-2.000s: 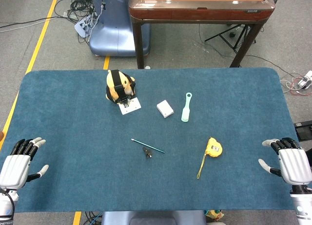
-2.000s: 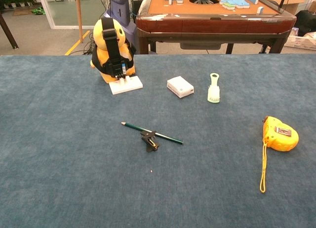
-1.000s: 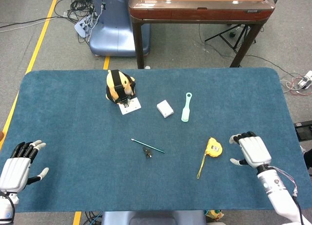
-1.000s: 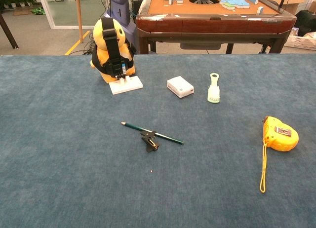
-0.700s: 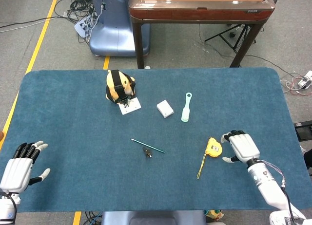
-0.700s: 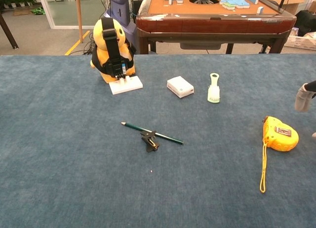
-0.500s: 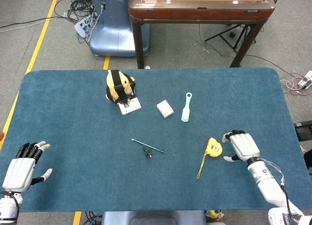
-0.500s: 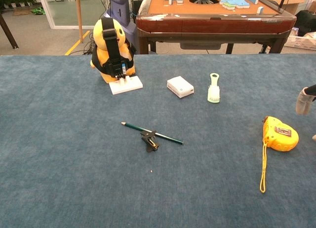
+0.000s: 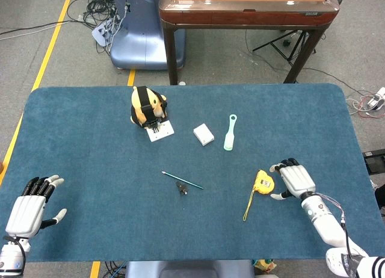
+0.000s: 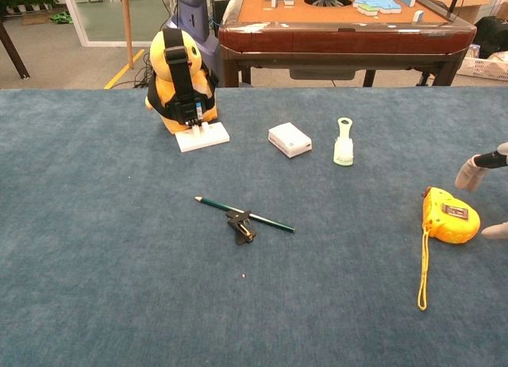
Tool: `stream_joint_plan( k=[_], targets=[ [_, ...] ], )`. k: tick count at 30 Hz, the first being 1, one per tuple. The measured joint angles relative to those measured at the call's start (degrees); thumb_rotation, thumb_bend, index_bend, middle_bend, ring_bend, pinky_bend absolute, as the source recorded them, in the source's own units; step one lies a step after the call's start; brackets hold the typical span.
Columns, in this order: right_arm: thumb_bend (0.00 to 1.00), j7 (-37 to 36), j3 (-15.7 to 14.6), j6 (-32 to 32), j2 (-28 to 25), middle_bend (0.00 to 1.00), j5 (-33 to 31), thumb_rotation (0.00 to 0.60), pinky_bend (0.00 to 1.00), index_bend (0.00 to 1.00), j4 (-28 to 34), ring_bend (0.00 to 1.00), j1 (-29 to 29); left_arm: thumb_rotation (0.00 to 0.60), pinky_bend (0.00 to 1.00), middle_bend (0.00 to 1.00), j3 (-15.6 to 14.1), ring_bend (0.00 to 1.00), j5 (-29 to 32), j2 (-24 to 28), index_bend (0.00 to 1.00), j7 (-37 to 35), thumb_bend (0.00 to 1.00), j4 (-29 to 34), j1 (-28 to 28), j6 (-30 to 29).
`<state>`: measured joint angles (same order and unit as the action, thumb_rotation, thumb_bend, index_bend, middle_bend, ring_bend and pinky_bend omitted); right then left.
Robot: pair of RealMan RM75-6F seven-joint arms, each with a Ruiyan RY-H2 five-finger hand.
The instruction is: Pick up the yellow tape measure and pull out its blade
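One yellow tape measure (image 9: 263, 182), two hands apart.

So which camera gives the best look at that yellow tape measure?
The chest view: the yellow tape measure appears large there, with its top plate and yellow strap clear. The head view shows it small from above, with the right hand just beside it.

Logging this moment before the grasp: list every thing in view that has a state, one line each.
yellow tape measure: lying on the table, blade retracted, strap trailing toward the near edge, not held.
right hand: open, fingers spread beside the tape measure, apparently not gripping.
left hand: open, holding nothing.
pencil: lying flat.
plush toy: strapped with a black harness.
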<state>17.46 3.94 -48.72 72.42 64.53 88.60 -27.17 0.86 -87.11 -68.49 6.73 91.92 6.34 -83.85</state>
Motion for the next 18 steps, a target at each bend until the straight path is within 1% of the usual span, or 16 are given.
stream_joint_plan(
  k=[6,18],
  targets=[
    [0.0,-0.1,-0.7,0.5,0.2,0.25,0.0,0.492,0.05,0.24,-0.1,0.1,-0.7,0.6,0.07,0.17,-0.2,0.13,0.0,-0.1,0.21,-0.3,0.2,0.0,0.1,0.4],
    [0.0,1.0,-1.9,2.5,2.0,0.25,-1.4,0.493,0.05,0.24,-2.4,0.1,-2.5,0.6,0.07,0.17,-0.3,0.13,-0.2,-0.1,0.21,-0.9,0.2,0.2,-0.2,0.1]
  ],
)
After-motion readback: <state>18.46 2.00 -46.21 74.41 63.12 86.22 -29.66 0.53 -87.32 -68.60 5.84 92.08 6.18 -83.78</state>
